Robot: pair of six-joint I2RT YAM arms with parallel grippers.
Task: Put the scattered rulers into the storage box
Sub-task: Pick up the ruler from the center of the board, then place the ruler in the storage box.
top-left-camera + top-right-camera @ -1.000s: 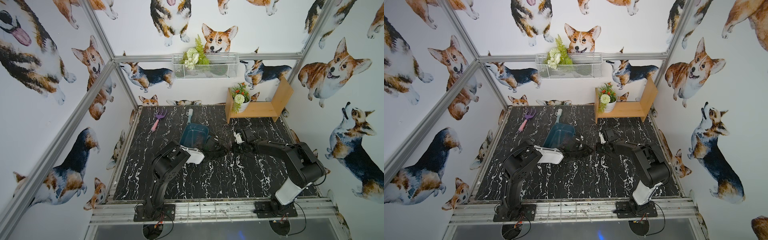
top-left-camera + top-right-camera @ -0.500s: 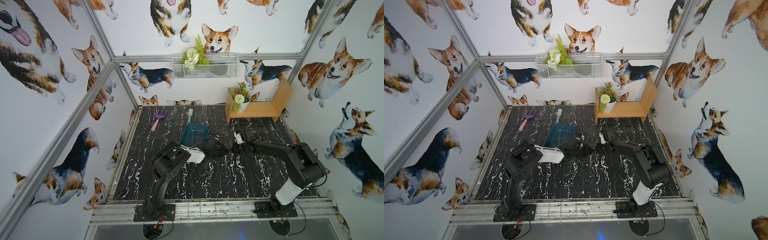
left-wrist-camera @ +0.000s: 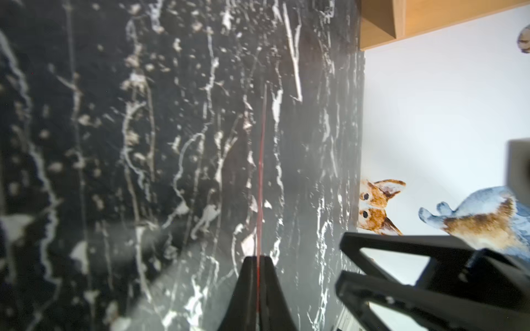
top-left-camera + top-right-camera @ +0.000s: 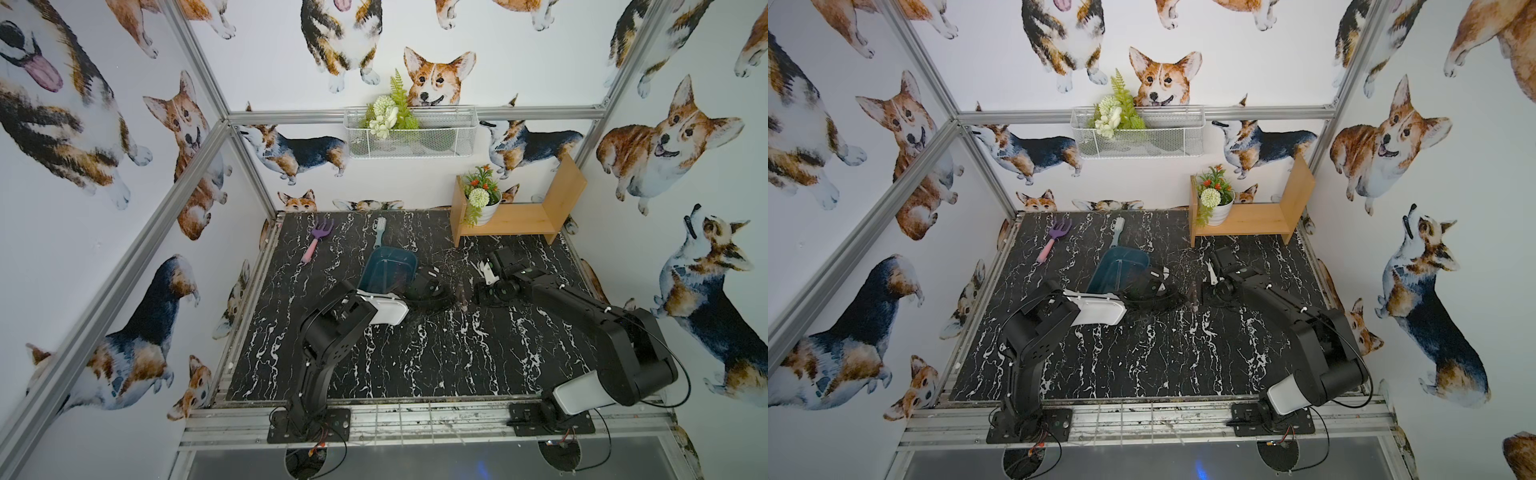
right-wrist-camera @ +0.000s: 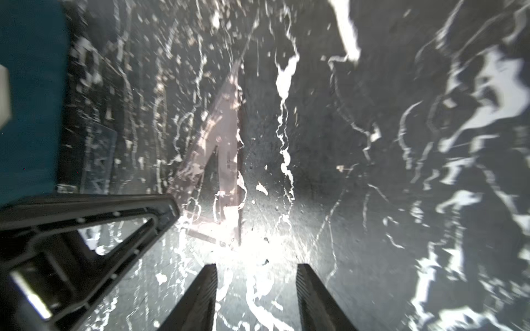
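Black, white-veined tabletop (image 4: pixel 415 353) carries the work area, enclosed by corgi-print walls (image 4: pixel 104 166). The storage box (image 4: pixel 409 259), a teal tub, sits near the table's centre, just beyond the left arm's wrist.

The left gripper (image 3: pixel 258 259) is clamped on the tinted ruler (image 3: pixel 261 172), fingers pressed together on its thin edge. The ruler is held just beside the tub, on its right, and outside it. The right gripper (image 5: pixel 256 266) faces it from close by, fingers apart with nothing between them.

Probable reason for this arrangement: the left arm is nearer the tub, so it takes the carry. The right fingers stand clear of the ruler so as not to obstruct it.

- **Left wrist view:** shows the ruler only edge-on, as a red line, which confirms the pinch.
- **Right wrist view:** shows its broad face, a pinkish triangular outline with a cut-out, over the marble pattern.
- **Both top views:** the ruler is only a faint reddish smear between the grippers.

A pale strip (image 4: pixel 385 274) inside the tub in a top view may be a second ruler, but this cannot be confirmed.
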